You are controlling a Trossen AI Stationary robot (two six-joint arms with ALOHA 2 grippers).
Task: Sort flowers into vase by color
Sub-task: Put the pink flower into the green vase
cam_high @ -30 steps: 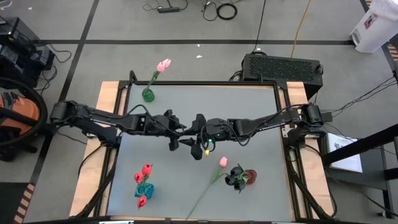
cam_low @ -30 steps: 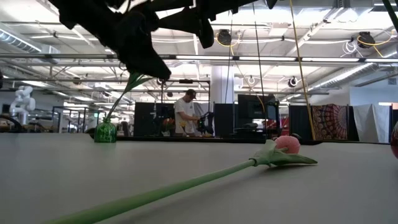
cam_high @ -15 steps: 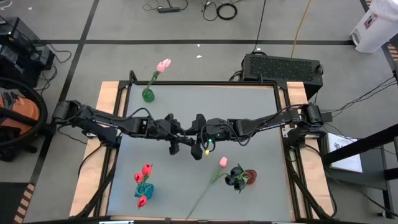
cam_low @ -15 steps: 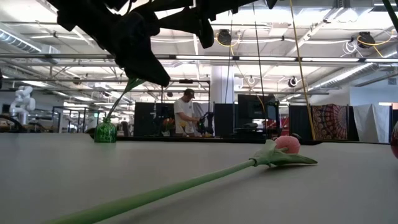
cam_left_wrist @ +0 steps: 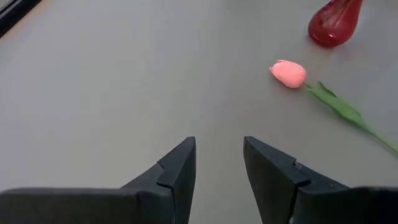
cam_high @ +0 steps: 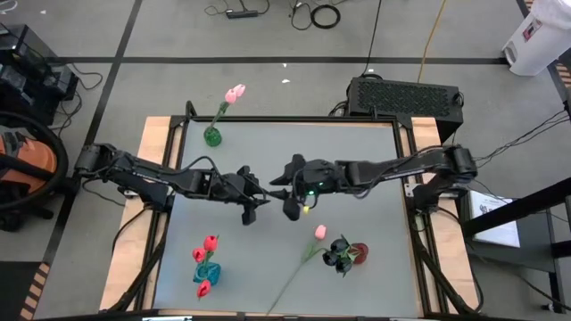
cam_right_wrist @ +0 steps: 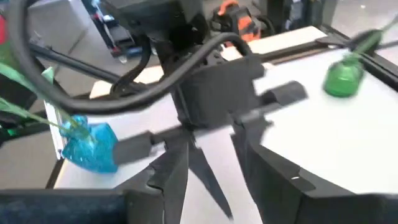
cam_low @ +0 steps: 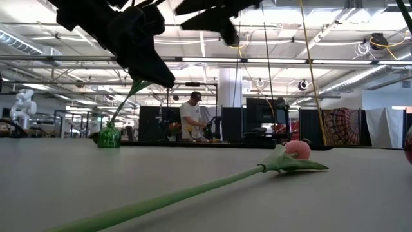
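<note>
Listing contents of the grey table top (cam_high: 357,143), left to right, placed against the loose pink tulip (cam_high: 319,233) as landmark.

Blue glass vase (cam_high: 207,270): well to the left of the tulip, near the front edge; holds three red-headed tulips (cam_high: 209,243) on green stems.

Green glass vase (cam_high: 212,136): far behind and to the left of the tulip, at the back edge; holds two pink-headed tulips (cam_high: 235,93) leaning outward over the table's rim.

Left gripper (cam_high: 253,209): raised above the table, behind and to the left of the tulip. Jaws apart, nothing between them; the left wrist view shows bare table in the gap.

Right gripper (cam_high: 290,209): raised, just right of the left gripper, behind the tulip and closer to it. Jaws apart, empty; the right wrist view looks past them at the left arm.

Loose pink tulip: lying flat on the table, apart from both grippers, its green stem (cam_high: 290,281) trailing toward the front edge.

Red glass vase (cam_high: 357,254): just right of the tulip's head, not touching it; holds black-headed tulips (cam_high: 338,254).

Person (cam_low: 191,117): standing in the room beyond the table, seen in the low view.
</note>
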